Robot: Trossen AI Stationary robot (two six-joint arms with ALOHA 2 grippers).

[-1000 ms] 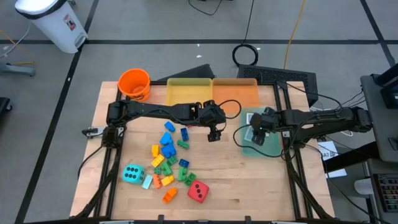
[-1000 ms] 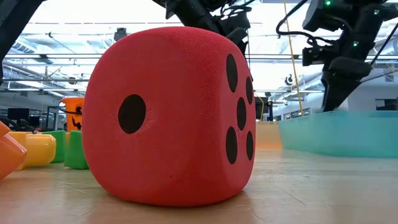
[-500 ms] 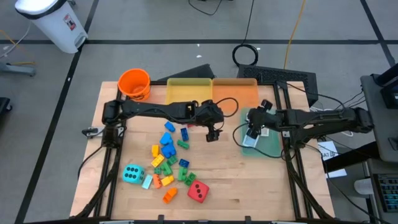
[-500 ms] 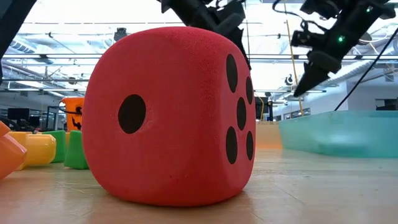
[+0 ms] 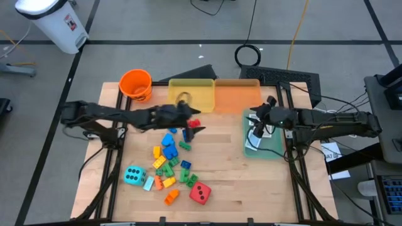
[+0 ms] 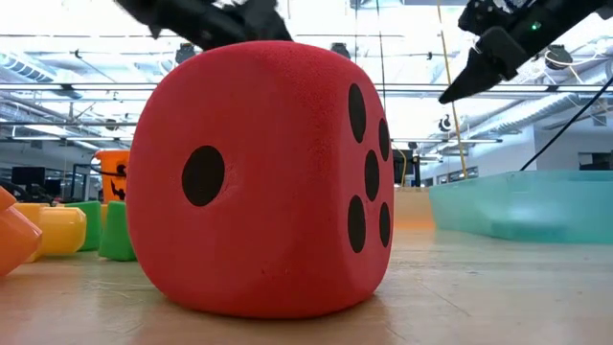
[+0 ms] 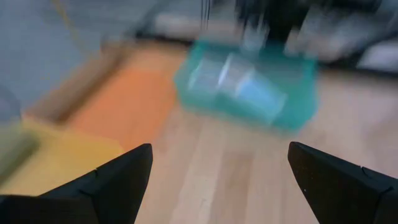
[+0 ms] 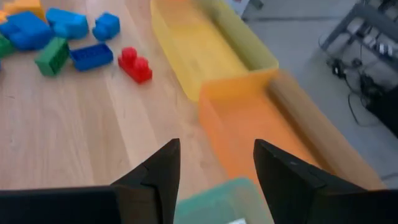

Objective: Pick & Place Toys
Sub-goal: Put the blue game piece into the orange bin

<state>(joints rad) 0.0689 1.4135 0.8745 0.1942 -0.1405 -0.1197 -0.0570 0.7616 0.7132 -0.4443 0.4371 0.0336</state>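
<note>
Several small bricks (image 5: 169, 160) lie loose on the table's middle, with a cyan die (image 5: 134, 176) and a red die (image 5: 200, 193) near the front; the red die fills the low view (image 6: 259, 177). A red brick (image 5: 193, 123) lies alone by the yellow tray; it also shows in the right wrist view (image 8: 135, 65). White cards (image 5: 254, 130) lie in the green tray (image 5: 271, 147). My left gripper (image 5: 188, 115) is open and empty above the table beside the red brick. My right gripper (image 5: 257, 122) is open and empty above the green tray's far left part.
An orange bucket (image 5: 135, 84) stands at the far left. A yellow tray (image 5: 191, 94) and an orange tray (image 5: 237, 94) lie along the far edge. Bare wood lies between the bricks and the green tray.
My left arm has drawn back toward the table's left edge, and its gripper has gone from the table's middle to beside the red brick. My right gripper has risen and gone a little toward the far edge over the green tray.
</note>
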